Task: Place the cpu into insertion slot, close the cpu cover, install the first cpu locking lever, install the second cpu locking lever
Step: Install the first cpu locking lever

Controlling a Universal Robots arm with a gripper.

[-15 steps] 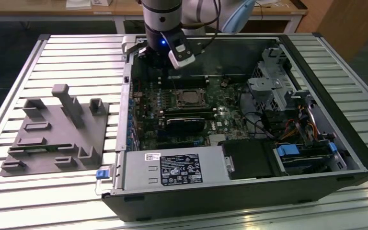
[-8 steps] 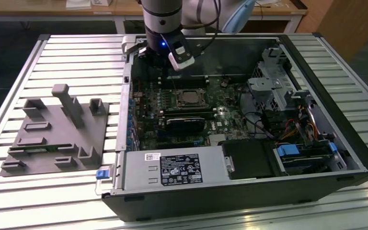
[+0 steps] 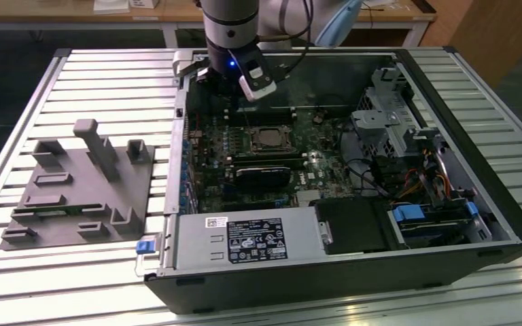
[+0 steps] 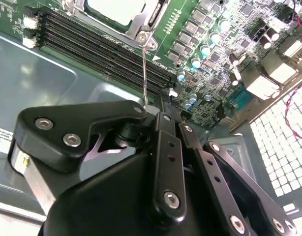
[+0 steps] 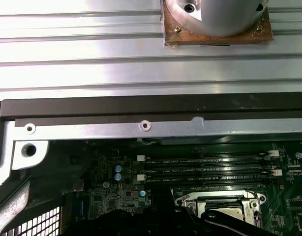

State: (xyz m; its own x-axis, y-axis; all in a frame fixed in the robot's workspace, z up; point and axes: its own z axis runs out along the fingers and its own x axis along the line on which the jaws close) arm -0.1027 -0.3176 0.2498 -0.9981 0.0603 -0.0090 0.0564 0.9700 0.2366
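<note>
One thin locking lever (image 4: 144, 69), second wrist view

slatted metal table (image 3: 107, 81), open computer case (image 3: 352, 275), grey fixture tray (image 3: 75, 185)

Slatted table (image 5: 82, 54) beyond case rim (image 5: 92, 129); black memory slots (image 5: 210, 169) between rim and insertion slot (image 5: 222, 205) on green motherboard (image 5: 106, 196).
</note>
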